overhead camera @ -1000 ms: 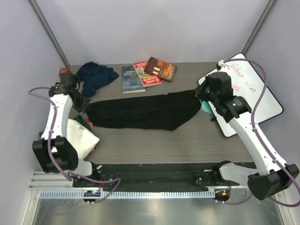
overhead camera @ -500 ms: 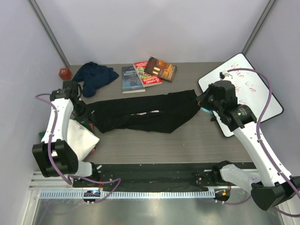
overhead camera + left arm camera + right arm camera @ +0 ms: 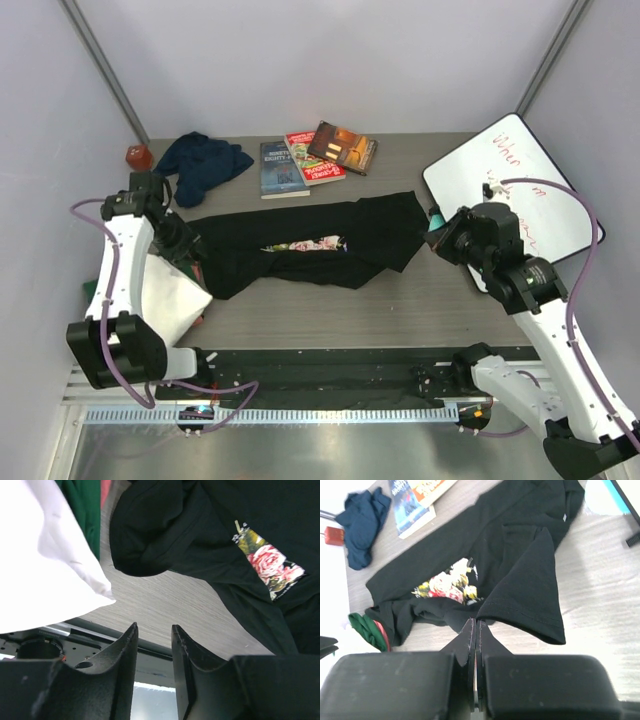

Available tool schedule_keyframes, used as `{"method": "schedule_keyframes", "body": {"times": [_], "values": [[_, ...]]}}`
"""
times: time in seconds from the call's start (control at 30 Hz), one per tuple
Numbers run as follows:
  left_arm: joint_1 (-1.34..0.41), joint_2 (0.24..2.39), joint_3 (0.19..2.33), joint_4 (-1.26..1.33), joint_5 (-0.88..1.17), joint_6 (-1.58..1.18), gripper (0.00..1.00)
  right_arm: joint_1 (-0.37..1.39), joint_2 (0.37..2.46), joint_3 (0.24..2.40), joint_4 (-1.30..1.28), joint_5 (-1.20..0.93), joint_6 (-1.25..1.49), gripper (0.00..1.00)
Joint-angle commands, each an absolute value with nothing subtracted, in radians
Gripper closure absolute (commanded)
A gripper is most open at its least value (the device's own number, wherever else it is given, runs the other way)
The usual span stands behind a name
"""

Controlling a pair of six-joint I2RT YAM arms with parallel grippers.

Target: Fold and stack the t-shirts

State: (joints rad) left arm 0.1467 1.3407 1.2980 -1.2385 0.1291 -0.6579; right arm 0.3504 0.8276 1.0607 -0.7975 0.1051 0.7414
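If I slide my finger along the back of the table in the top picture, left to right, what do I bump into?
small red object → navy t-shirt → blue book → red book → brown book → whiteboard

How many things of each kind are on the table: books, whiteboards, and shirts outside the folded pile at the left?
Books: 3 (blue book, red book, brown book)
Whiteboard: 1
Shirts outside the pile: 2 (black shirt, navy shirt)
Total: 6
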Motion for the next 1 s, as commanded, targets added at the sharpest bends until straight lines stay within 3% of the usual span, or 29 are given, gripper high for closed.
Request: {"method": "schedule_keyframes", "body": {"times": [0.0, 0.37, 0.97], "values": [[0.112, 1.383, 1.233, -1.161, 0.176, -0.681, 0.63, 0.347, 0.83, 1.042, -0.79, 0.086, 0.764, 0.99], [-0.052, 1.546, 1.252, -1.124, 0.026, -0.66, 0.59, 0.347, 0.864, 1.031, -0.741, 0.058, 0.761, 0.99], [-0.15, 1.756, 1.261, -1.081, -0.09, -0.615, 0.59, 0.347, 0.865, 0.999, -0.709, 0.038, 0.759, 0.99]]}}
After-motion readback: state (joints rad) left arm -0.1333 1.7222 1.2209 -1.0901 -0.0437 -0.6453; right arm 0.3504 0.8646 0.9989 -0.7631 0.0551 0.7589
